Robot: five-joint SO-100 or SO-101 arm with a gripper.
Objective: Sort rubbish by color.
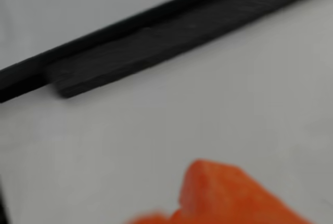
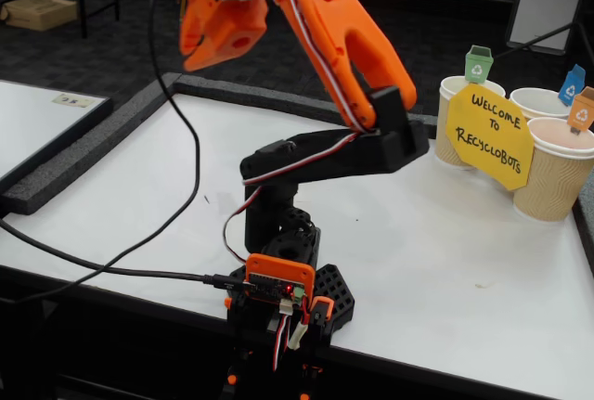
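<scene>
Three tagged cups (image 2: 548, 154) wait at my table's (image 2: 464, 261) far right corner; my raised fingers are shut, holding nothing.

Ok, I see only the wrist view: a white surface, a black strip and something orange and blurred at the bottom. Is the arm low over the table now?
Observer: No. In the fixed view the arm is raised high above the table.
Operator: Are the cups anywhere near?
Observer: Three paper cups stand at the right side of the table in the fixed view, with a yellow sign in front of them.
Operator: Is any rubbish lying on the table?
Observer: None shows in the fixed view.
</scene>
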